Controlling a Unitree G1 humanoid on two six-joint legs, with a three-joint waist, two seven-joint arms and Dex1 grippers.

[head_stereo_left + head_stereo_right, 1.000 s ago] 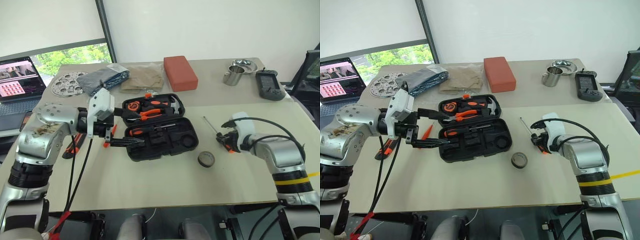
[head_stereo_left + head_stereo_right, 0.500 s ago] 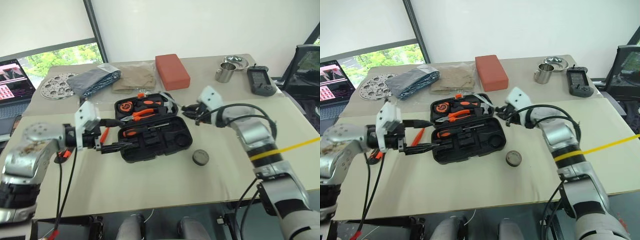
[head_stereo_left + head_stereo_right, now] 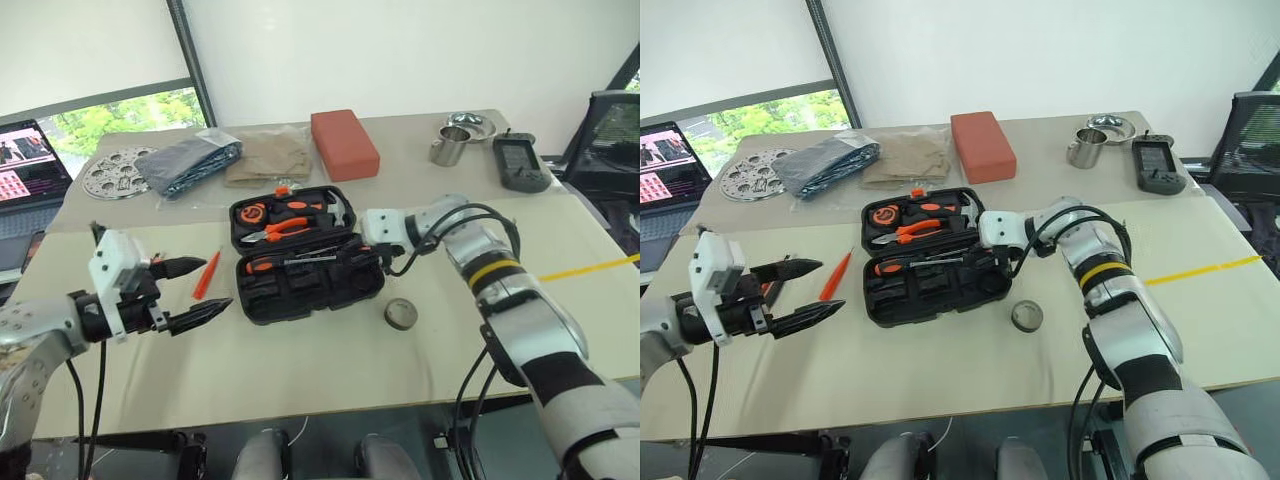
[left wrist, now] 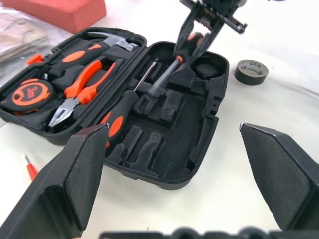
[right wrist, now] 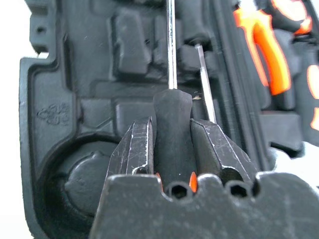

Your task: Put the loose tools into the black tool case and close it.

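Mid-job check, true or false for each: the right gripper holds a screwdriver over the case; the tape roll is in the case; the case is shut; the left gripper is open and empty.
1. The right gripper holds a screwdriver over the open black tool case. True.
2. The tape roll is in the case. False: it lies on the table beside it.
3. The case is shut. False: it lies open.
4. The left gripper is open and empty. True.

"3m" on the round orange tape measure
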